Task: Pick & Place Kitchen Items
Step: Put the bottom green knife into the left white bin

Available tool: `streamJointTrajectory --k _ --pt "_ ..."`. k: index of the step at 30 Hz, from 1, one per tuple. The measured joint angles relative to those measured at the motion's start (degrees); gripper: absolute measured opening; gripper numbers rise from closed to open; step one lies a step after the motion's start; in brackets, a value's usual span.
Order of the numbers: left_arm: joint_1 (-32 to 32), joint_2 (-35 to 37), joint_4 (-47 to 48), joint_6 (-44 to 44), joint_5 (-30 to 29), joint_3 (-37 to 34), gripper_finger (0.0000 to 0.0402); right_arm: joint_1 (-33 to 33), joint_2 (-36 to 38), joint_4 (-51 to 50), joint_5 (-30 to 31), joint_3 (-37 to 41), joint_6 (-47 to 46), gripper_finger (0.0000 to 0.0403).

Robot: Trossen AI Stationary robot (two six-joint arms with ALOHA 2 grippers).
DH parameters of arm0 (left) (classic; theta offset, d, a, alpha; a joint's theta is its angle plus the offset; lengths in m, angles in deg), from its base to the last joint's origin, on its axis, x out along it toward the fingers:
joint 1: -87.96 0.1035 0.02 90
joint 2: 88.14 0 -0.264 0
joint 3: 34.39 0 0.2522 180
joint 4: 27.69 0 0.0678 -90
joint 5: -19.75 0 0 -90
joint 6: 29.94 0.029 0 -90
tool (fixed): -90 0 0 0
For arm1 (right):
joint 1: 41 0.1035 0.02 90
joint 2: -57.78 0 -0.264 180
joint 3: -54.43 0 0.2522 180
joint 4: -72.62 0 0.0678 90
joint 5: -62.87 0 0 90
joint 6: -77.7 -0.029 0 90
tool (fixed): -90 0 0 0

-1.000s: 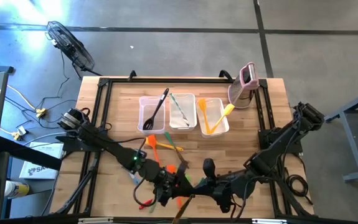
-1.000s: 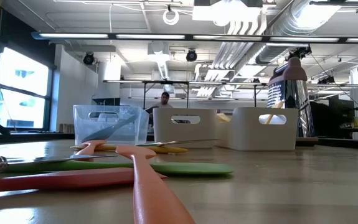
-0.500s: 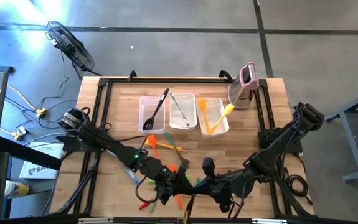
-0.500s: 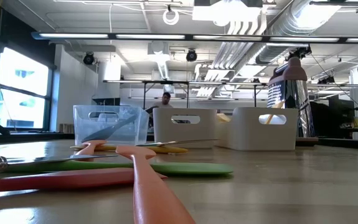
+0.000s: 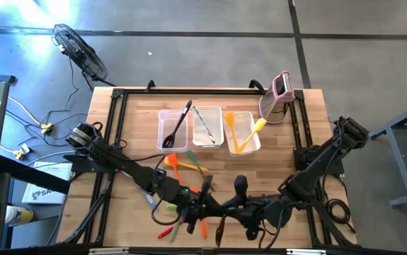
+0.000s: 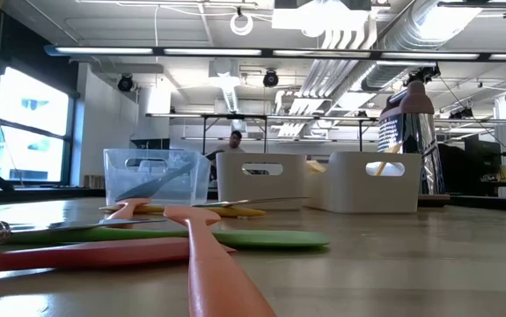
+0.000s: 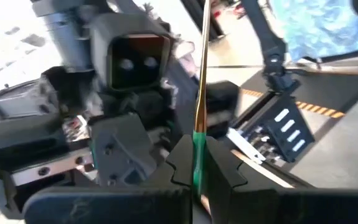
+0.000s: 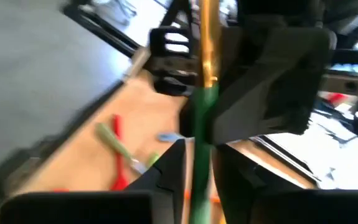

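While meeting near the table's (image 5: 288, 142) 6 o'clock edge, left gripper (image 7: 194, 163) clenched on one green-and-wood utensil (image 7: 198, 93), right gripper letting go of it; other utensils (image 5: 182, 166) at 7 o'clock

you're looking at a surface (image 5: 274, 152) of pale butcher-block wood with a smooth, faintly satin finish, framed in matt black metal. the three tubs (image 5: 207, 127) are plastic, one clear and two opaque white. the utensil (image 7: 198, 134) between both sets of matt black plastic jaws has a green plastic part and a shiny brass-toned shaft.
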Motion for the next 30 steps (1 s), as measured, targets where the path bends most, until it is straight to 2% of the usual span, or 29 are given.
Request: streamJointTrajectory --k 7,13,18,22,26,30 --pt "0.0 0.0 0.5 -0.4 -0.5 0.0 0.0008 2.5 0.0 0.0 4.5 0.0 -0.4 0.0139" --pt "0.0 0.0 0.7 -3.3 -2.8 0.0 0.0008 6.5 0.0 -1.1 18.6 0.0 -0.1 0.0215" --pt "-0.3 0.4 2.0 -5.3 -7.7 0.0 0.0008 11.5 0.0 -3.2 30.5 0.0 0.0 0.0245" --pt "-1.0 2.6 6.0 -6.6 -15.3 0.0 0.0008 15.1 0.0 -3.3 36.3 0.0 -2.4 0.0247" --pt "-1.7 5.6 13.8 -6.6 -26.3 0.0 0.0008 18.0 0.0 -3.6 38.5 0.1 -5.0 0.0246" --pt "-1.6 8.9 22.7 -7.7 -34.6 0.0 0.0008 19.6 0.0 -3.8 40.2 0.1 -7.2 0.0243"
